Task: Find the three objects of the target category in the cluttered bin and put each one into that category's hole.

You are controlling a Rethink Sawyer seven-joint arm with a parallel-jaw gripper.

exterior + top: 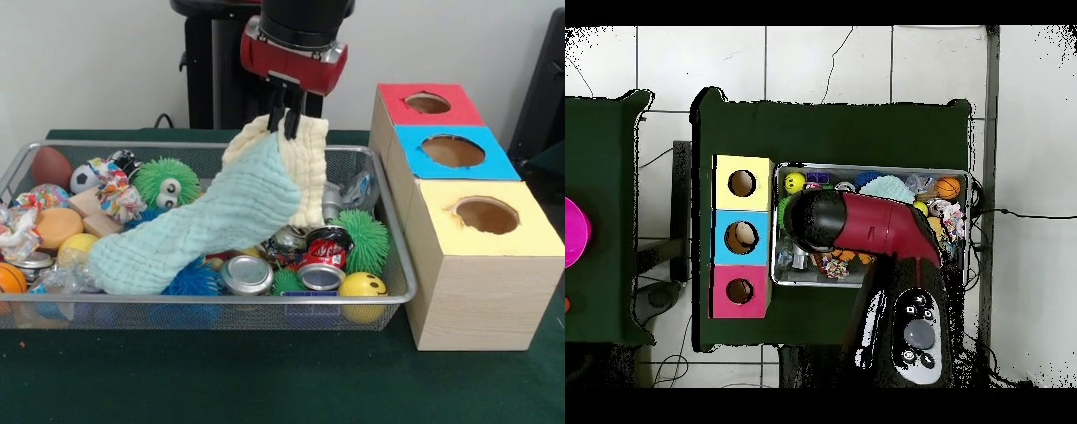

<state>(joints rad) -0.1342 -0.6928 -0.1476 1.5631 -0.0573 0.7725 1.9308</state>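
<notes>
While the end effector [288, 124] is pinching the cloth [212, 225] at its cream upper corner, the rest is draping down across the bin [399, 296], toward its left side. Judged soft, light and limp, the cloth is best gripped at a bunched fold. Cans [246, 275], spiky balls [167, 182] and a smiley ball [363, 285] are filling the bin. Beside its right edge, the box [477, 283] is showing red, blue and yellow holes.

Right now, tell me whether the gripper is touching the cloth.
Touching. The front view shows the gripper pinching the cream edge of the cloth, whose upper end is lifted above the wire bin. The overhead view hides this under the arm.
</notes>
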